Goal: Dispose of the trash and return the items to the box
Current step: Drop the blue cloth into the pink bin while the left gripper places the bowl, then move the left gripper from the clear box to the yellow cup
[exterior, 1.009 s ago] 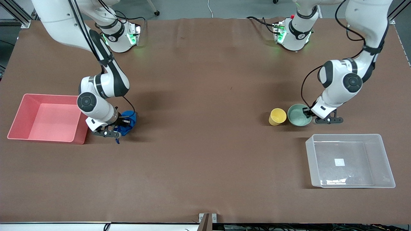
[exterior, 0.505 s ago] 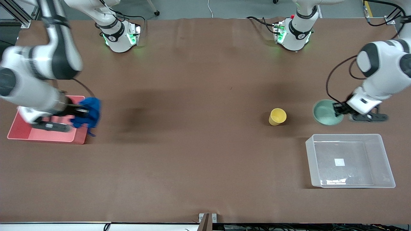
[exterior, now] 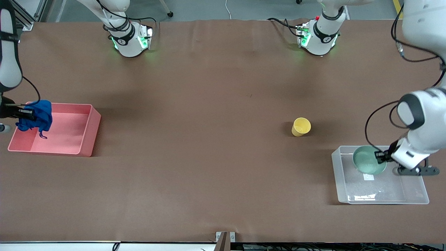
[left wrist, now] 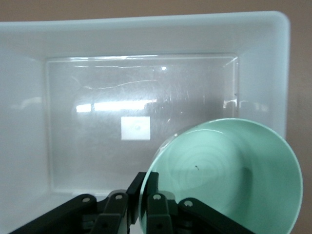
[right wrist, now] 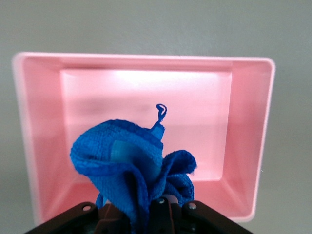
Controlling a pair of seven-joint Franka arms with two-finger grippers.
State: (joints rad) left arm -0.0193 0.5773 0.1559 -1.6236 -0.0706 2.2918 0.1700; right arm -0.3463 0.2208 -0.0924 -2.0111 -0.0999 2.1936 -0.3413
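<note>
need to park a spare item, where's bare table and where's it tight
The bare brown table between the pink bin and the yellow cup is free. It is crowded at the clear box, where the left gripper holds the green bowl, and over the pink bin, where the right gripper holds the blue wad.

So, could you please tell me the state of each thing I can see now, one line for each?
Blue wad: held in the air over the pink bin, in the right claw.
Pink bin: open, nothing inside.
Green bowl: held by its rim over the clear box, in the left claw.
Clear box: open, only a white label on its floor.
Yellow cup: on the table, untouched.
</note>
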